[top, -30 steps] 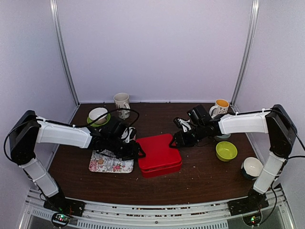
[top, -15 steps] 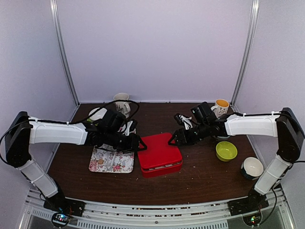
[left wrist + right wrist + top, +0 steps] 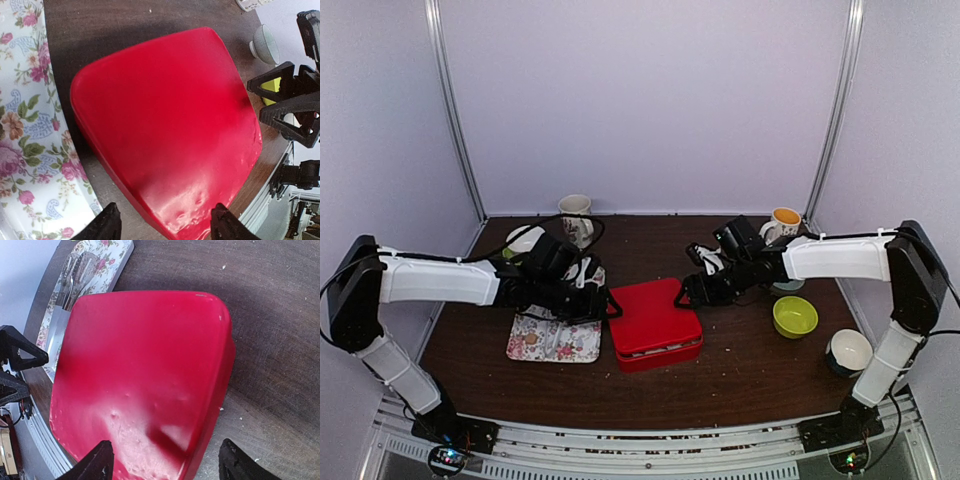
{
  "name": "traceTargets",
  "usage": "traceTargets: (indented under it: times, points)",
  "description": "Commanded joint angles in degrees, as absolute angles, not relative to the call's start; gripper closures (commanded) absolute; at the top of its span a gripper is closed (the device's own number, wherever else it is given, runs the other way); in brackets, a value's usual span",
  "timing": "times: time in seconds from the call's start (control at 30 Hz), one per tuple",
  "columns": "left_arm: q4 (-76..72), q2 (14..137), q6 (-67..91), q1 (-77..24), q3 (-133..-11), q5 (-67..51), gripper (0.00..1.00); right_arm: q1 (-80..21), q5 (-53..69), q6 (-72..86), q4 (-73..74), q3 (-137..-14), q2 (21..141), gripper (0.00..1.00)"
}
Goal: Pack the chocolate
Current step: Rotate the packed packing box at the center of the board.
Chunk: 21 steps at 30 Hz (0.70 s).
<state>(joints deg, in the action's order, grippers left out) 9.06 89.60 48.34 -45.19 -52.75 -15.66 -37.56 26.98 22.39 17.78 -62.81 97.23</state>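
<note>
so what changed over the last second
The left pincer and right pincer spread wider and now hang open over the red box, gripping nothing. The box, floral tray and green bowl stayed put.

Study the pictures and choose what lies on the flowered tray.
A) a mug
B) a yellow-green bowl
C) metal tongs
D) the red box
C: the right wrist view shows the metal tongs lying on the flowered tray, while the red box stands beside the tray, not on it.
</note>
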Motion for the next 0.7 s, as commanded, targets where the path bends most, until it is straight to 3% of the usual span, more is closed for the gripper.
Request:
traceTargets:
  times: [0.0,0.17,0.47,0.67]
  points:
    - [6.5,86.5,44.0,-42.5,-52.1,-15.6,0.30,-37.4,25.6,22.2,17.8,-62.0,95.8,0.29]
    - [15.4,89.6,32.7,-37.5,-60.7,-18.8,0.21,-38.4,25.4,25.3,18.0,-57.5,90.8,0.31]
    - [19.2,102.9,15.1,-32.7,-77.5,-27.5,0.18,-44.7,24.1,47.1,11.6,-45.0,78.7,0.30]
    - [25.2,114.4,10.9,-32.5,-90.3,-35.2,0.20,-45.4,22.0,56.1,5.7,-40.2,77.7,0.28]
